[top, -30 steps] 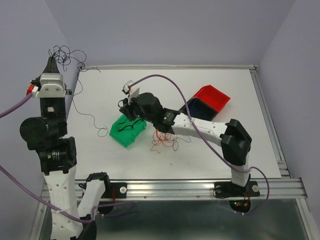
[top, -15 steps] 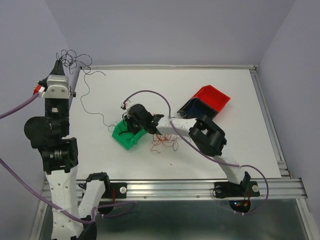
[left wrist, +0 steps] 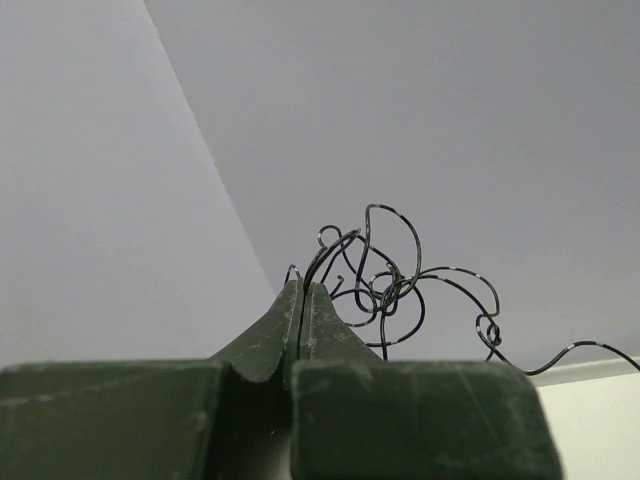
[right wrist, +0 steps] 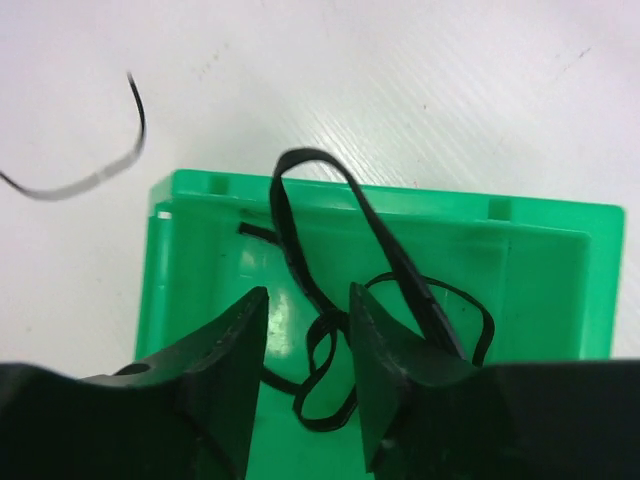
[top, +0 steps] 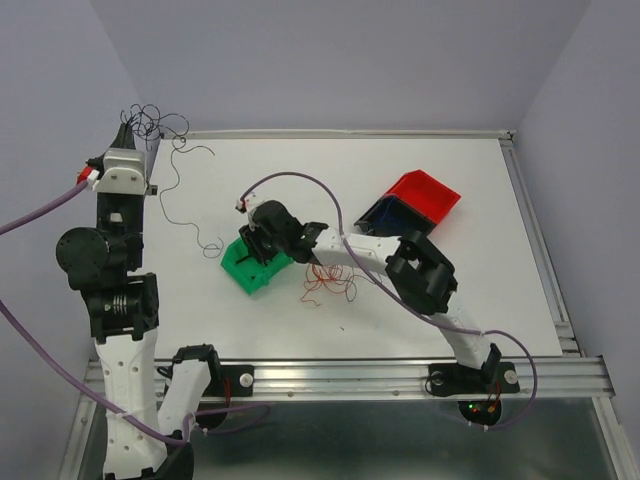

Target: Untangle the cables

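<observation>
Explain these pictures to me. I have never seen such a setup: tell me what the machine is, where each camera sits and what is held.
These are two robot arms bolted at the near edge of a white table. The wide picture looks down from above and behind them; the other two come from a camera on each wrist, showing that arm's own fingers. The left gripper, raised beyond the table's far left corner, is shut on a curly black wire that trails down to the table. The right gripper hangs open over a green bin with another black wire in it. A red wire tangle lies beside that bin; a red bin and a dark bin sit farther back.
</observation>
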`<move>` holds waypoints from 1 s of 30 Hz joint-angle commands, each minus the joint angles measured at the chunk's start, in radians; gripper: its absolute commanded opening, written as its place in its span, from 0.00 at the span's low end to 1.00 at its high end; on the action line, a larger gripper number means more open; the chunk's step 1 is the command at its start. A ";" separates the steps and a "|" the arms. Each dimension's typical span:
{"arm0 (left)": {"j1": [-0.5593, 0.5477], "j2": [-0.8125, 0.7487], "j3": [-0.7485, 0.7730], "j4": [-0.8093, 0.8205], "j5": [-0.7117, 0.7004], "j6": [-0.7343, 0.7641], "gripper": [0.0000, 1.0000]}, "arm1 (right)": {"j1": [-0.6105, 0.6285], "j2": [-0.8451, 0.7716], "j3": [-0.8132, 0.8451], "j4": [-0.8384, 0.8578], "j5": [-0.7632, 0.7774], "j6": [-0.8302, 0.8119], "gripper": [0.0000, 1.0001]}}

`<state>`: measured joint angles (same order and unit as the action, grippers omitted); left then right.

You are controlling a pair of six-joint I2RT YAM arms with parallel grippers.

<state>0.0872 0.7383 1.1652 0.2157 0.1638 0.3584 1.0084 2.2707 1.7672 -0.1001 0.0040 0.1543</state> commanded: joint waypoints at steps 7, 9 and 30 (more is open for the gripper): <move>0.003 0.010 -0.003 0.033 0.058 -0.015 0.00 | 0.018 -0.261 -0.067 0.030 0.091 -0.030 0.54; 0.003 0.010 0.001 0.021 0.081 -0.029 0.00 | 0.018 -0.283 -0.083 0.033 0.125 -0.036 0.55; 0.003 0.056 0.037 0.011 0.172 -0.153 0.00 | -0.010 -0.109 -0.032 0.023 0.166 -0.102 0.03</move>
<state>0.0872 0.7704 1.1637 0.1753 0.2989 0.2592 1.0039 2.1651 1.7084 -0.1051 0.1577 0.0555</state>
